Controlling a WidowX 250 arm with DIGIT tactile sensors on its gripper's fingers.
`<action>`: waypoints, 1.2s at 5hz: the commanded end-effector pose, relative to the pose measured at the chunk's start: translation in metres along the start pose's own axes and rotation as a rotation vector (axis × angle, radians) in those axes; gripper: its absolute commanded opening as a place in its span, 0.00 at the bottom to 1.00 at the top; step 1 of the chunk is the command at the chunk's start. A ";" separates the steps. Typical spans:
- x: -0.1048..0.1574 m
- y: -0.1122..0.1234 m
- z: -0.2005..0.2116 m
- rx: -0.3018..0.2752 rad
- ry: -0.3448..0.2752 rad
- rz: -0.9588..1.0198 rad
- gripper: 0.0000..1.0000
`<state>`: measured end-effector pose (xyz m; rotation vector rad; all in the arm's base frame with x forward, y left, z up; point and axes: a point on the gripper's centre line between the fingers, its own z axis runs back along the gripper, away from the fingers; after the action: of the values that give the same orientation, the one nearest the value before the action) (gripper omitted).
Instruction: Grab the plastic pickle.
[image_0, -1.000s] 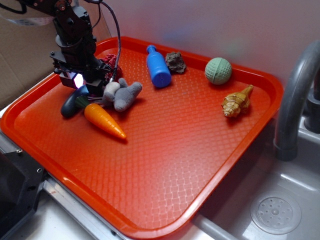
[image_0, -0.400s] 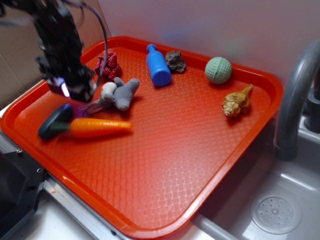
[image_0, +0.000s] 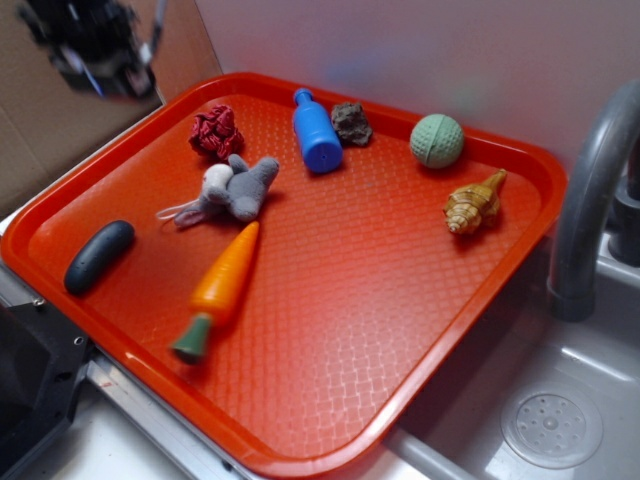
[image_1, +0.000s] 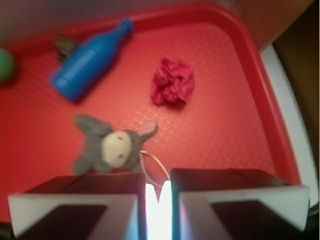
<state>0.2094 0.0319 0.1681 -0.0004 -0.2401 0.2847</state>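
Note:
The plastic pickle (image_0: 98, 256), a dark slate capsule, lies flat on the orange tray (image_0: 330, 330) near its left rim. It does not show in the wrist view. My gripper (image_0: 95, 50) hangs blurred high above the tray's far left corner, well clear of the pickle. In the wrist view the gripper (image_1: 158, 185) has its two fingers drawn almost together with only a thin bright slit between them and nothing held. Below it lie a grey plush animal (image_1: 112, 147) and a red crumpled ball (image_1: 173, 81).
An orange carrot (image_0: 222, 285) with a green top lies diagonally right of the pickle. A grey plush (image_0: 232, 190), red ball (image_0: 216, 131), blue bottle (image_0: 317, 133), dark rock (image_0: 351, 122), green ball (image_0: 437, 140) and shell (image_0: 474, 204) are on the tray. A sink and faucet (image_0: 590, 200) stand right.
My gripper rose from tray level at the pickle and carrot to high above the far left corner. The pickle slid left and stayed on the tray. The carrot swung round toward the front.

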 end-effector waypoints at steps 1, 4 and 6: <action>0.005 -0.017 0.047 -0.074 -0.082 -0.193 0.00; -0.043 0.032 -0.006 0.080 0.093 -0.037 1.00; -0.088 0.052 -0.065 0.110 0.139 -0.064 1.00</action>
<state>0.1335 0.0470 0.0736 0.0759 -0.0531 0.2154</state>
